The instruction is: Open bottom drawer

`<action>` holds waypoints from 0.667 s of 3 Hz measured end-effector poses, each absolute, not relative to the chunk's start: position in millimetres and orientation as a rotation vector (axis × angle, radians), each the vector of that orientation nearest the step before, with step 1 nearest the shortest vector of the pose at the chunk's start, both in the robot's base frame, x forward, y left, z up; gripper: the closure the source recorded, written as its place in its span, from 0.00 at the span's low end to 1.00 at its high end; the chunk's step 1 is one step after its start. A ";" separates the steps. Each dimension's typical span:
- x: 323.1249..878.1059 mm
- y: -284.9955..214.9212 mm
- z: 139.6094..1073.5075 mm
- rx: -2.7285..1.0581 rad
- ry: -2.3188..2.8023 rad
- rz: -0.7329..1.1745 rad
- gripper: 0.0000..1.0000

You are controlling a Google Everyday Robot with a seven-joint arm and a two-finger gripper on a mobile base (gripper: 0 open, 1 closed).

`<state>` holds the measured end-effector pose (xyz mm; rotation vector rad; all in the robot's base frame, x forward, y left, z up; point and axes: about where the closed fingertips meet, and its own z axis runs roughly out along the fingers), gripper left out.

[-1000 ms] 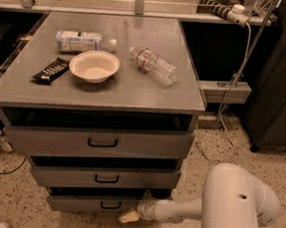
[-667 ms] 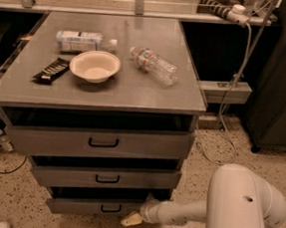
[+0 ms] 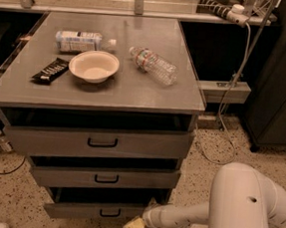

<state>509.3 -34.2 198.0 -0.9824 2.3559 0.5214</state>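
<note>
The bottom drawer [image 3: 87, 209] is the lowest of three grey drawers in the cabinet, with a small black loop handle [image 3: 110, 213]. Its front stands slightly out, with a dark gap above it. My gripper [image 3: 134, 225] is low at the cabinet's front right, just right of and below that handle, close to the drawer's front. Its pale tip points left. The white arm [image 3: 189, 216] runs back to the right.
The middle drawer [image 3: 105, 176] and the top drawer [image 3: 98, 141] also stand slightly out. On the cabinet top [image 3: 184, 97] lie a white bowl [image 3: 93, 65], two plastic bottles [image 3: 153, 65] and a dark wrapper [image 3: 50, 70]. Cables [image 3: 228, 113] trail on the speckled floor at right.
The gripper has drifted a little to the right, away from the drawer front. The bottom drawer has come further out.
</note>
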 end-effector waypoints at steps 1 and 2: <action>509.3 -34.1 198.0 -0.982 2.356 0.521 0.00; 509.3 -34.1 201.2 -0.982 2.356 0.521 0.00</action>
